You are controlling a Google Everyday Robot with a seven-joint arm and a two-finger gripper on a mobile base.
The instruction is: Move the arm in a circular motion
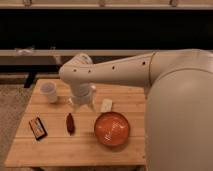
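Note:
The big glossy cream-white arm point(150, 75) reaches from the right edge leftward over the wooden table point(75, 147). Its bulbous wrist joint point(79, 70) bends down toward the table's back middle. My gripper point(82, 103) hangs below that wrist, well above the tabletop, between a white cup point(49, 92) and a small white packet point(106, 105). The arm's thick shoulder segment point(182, 120) fills the right side of the view and hides the table's right end.
An orange bowl point(112, 128) sits at the front right of the table. A dark red elongated item point(70, 123) lies in the middle. A small dark packet point(37, 127) lies at the front left. A shelf and dark wall run behind.

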